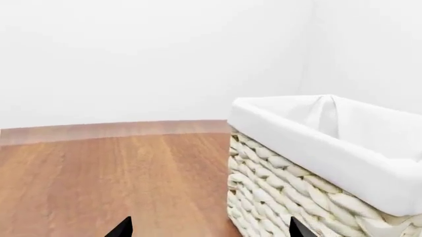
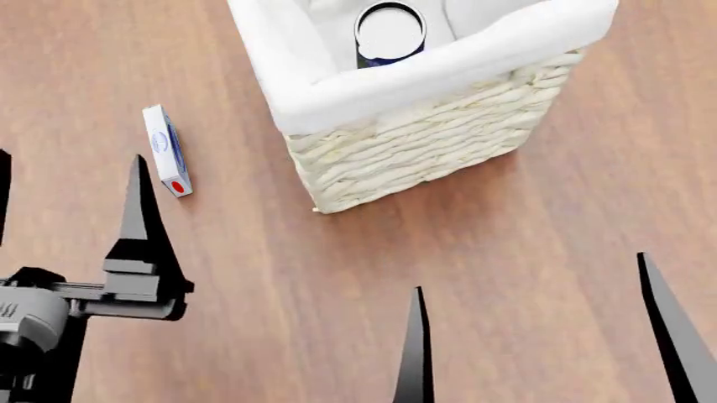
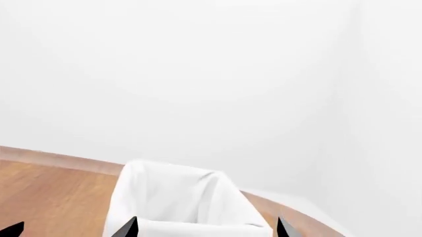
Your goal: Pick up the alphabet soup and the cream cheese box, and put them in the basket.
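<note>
Cream woven basket (image 2: 426, 143), white-blue cream cheese box (image 2: 166, 149)

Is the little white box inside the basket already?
No, the cream cheese box lies on the wooden floor beside the basket, apart from it.

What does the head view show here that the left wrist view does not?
Only the head view shows the alphabet soup standing inside the basket, the cream cheese box on the wooden surface beside it, and the right gripper, open and empty. Only the left wrist view shows the white wall behind. Both show the basket, the wood and the left gripper, open.
</note>
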### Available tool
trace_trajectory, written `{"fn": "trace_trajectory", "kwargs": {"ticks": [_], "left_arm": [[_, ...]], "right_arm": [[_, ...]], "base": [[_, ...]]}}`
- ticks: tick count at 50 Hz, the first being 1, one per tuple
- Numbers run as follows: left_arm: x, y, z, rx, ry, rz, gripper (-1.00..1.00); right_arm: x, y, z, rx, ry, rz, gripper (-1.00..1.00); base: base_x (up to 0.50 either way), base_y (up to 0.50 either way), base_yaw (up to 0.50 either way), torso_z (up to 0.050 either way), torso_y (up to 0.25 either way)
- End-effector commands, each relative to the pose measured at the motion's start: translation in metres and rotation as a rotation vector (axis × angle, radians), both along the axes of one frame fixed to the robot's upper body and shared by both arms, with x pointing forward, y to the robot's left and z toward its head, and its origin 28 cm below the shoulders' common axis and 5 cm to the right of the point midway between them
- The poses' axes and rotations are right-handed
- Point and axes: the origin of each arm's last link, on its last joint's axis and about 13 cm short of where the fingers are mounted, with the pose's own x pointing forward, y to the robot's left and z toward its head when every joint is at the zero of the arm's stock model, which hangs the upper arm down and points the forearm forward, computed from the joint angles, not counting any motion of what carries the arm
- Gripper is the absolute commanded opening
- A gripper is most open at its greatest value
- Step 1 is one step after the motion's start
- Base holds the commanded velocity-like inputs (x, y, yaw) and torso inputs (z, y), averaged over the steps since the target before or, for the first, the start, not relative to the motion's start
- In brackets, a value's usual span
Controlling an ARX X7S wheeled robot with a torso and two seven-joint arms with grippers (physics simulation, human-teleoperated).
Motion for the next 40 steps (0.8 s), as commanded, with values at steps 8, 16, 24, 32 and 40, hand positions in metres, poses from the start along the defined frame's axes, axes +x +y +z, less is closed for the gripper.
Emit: {"fn": "trace_trajectory", "kwargs": {"ticks": [8, 16, 24, 32, 40], "left_arm": [[0.047, -0.005, -0.006, -0.047, 0.083, -0.024, 1.00], [0.059, -0.005, -0.015, -0.056, 0.133, -0.028, 1.00], [0.076, -0.006, -0.021, -0.072, 0.195, -0.032, 1.00], [0.089, -0.006, -0.031, -0.072, 0.250, 0.010, 1.00], [0.094, -0.007, -0.038, -0.072, 0.274, 0.025, 1.00]], "right_arm": [[0.000, 0.001, -0.004, 0.001, 0.025, -0.002, 1.00], [0.002, 0.001, -0.005, 0.001, 0.034, -0.003, 1.00], [0.002, 0.002, -0.006, 0.001, 0.041, 0.001, 1.00], [0.001, 0.002, -0.007, 0.001, 0.046, 0.002, 1.00], [0.000, 0.001, -0.006, -0.001, 0.047, 0.000, 1.00]], "base": [[0.00, 0.00, 0.00, 0.000, 0.000], [0.00, 0.00, 0.00, 0.000, 0.000], [0.00, 0.00, 0.00, 0.000, 0.000], [0.00, 0.00, 0.00, 0.000, 0.000], [0.00, 0.00, 0.00, 0.000, 0.000]]}}
